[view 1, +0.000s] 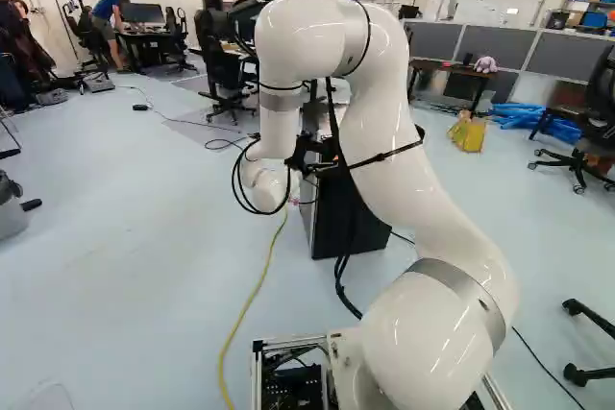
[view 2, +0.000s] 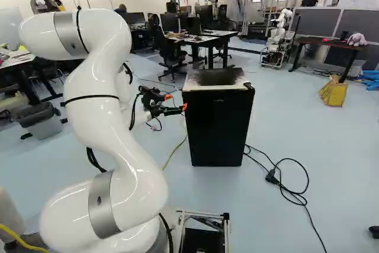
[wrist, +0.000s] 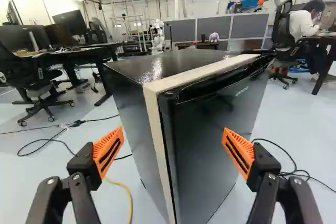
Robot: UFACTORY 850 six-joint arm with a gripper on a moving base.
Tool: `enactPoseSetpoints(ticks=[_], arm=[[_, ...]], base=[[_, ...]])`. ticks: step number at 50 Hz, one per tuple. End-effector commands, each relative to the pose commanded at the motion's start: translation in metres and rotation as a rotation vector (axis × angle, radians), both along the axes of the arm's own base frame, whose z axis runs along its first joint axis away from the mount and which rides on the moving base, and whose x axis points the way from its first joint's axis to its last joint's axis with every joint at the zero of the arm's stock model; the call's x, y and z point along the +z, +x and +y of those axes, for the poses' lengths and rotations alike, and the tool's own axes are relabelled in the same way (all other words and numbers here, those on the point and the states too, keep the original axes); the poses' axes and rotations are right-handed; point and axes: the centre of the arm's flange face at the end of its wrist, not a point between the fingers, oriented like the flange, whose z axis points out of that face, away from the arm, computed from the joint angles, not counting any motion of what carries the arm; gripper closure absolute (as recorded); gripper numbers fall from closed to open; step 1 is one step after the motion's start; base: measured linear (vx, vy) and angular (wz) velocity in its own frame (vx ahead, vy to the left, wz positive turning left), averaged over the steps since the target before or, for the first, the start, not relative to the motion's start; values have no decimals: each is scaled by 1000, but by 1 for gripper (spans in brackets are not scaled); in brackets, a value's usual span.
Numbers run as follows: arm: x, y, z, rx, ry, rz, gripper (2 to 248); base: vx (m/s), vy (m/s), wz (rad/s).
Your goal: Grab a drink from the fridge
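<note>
Black fridge on pale blue floor, desks, chairs, grey partitions

Floor: yellow cable runs lengthwise in the left base view; black cable lies in loose loops at the right of the right base view. Plush toy sits on a dark-topped table, grey partitions behind it. Yellow object on the floor near that table, type unclear. Blue tubes lie in a pile farther right. Black office chair stands beside a table with monitors. Grey bin, dark liner, at the left of the right base view. Another robot stands in back, upright.
</note>
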Motion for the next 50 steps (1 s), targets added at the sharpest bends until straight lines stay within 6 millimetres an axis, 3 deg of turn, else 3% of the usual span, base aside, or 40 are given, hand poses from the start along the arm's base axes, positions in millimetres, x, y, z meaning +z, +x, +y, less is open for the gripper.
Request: enactPoseSetpoints(ticks=[50], arm=[[-2, 22, -7, -36, 11, -23, 3]], base=[[0, 0, 0]])
